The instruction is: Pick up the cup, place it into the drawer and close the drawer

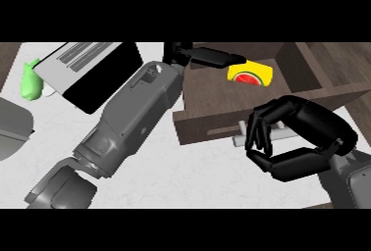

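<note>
One yellow cup (251, 75) lies inside the open drawer (210, 120).

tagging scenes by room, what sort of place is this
Probably a kitchen counter: a pale speckled worktop, an open wooden drawer holding a yellow cup, and a toaster-like appliance.

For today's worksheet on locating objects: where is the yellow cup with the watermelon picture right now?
In the head view, the yellow cup sits inside the open drawer, upper right of centre, just beside the left hand fingertips and above the right hand.
</note>
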